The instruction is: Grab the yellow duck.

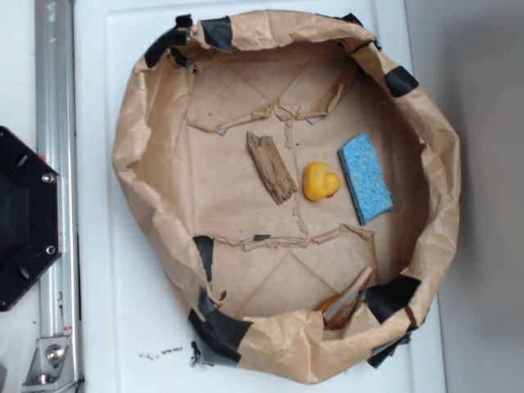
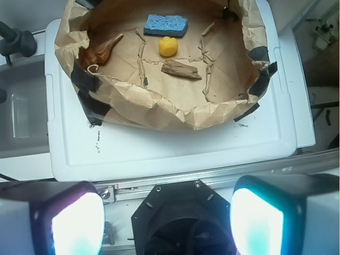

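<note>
Duck (image 1: 321, 182) sits mid-floor of the paper basin (image 1: 164, 115), squeezed between a wood piece (image 1: 272, 168) at its 9 o'clock and a blue sponge (image 1: 366, 178) at 3, close to both. A brown seashell (image 1: 348, 299) leans at the rim around 6. Claw (image 2: 167, 220) is spread wide, well apart, pinching nothing.

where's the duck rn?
Exterior view: the yellow duck sits on the floor of the paper-lined basin, right of center, between the brown wood piece and the blue sponge.
</note>
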`<action>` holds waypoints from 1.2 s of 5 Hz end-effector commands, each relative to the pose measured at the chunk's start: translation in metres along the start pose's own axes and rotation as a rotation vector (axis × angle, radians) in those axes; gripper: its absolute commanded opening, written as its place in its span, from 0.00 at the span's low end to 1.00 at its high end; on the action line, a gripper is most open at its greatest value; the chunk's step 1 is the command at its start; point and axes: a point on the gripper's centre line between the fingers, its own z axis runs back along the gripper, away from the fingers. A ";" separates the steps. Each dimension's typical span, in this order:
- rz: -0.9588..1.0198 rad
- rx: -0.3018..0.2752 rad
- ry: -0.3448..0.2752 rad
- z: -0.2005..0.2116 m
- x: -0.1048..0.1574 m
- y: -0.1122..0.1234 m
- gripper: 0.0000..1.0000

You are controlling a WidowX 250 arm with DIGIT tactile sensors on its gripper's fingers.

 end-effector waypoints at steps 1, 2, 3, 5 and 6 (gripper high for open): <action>0.000 0.000 0.000 0.000 0.000 0.000 1.00; 0.220 0.029 -0.045 -0.031 0.035 0.016 1.00; 0.271 -0.035 -0.130 -0.056 0.078 0.025 1.00; 0.391 -0.084 -0.163 -0.116 0.133 0.029 1.00; 0.460 -0.028 -0.129 -0.139 0.145 0.023 1.00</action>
